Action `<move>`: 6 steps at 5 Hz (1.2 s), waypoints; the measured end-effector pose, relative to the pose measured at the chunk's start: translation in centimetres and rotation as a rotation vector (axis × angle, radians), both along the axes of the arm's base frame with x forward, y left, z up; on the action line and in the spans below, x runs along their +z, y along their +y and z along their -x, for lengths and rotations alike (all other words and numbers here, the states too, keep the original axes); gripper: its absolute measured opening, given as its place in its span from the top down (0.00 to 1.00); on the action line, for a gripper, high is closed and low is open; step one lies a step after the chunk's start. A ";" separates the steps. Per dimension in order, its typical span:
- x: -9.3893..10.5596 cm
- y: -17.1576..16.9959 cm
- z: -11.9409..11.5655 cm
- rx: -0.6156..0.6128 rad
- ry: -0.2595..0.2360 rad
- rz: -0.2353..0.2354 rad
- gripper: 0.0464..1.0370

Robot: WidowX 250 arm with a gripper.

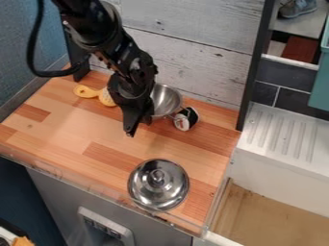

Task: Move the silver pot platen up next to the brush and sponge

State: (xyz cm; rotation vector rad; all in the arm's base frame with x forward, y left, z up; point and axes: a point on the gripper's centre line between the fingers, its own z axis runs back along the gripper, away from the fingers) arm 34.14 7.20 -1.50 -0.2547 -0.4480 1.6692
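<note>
Wooden tabletop (57,127) supports your silver lid (149,192), knob (158,176) up, likely easing pickup. You can't tell whether the claw (131,129) is clenched.

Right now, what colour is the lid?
The lid is shiny silver, best seen in the camera view.
</note>
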 end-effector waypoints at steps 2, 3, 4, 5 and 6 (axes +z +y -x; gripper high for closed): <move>-0.9 0.2 -1.0 -0.007 0.023 -0.001 0.97; -1.2 0.2 -1.4 -0.021 0.048 0.006 0.95; -1.4 0.2 -1.1 -0.035 0.076 0.004 0.77; -1.6 -0.1 -1.0 -0.037 0.074 0.024 0.48; -0.5 0.6 -0.7 -0.034 0.048 0.046 0.17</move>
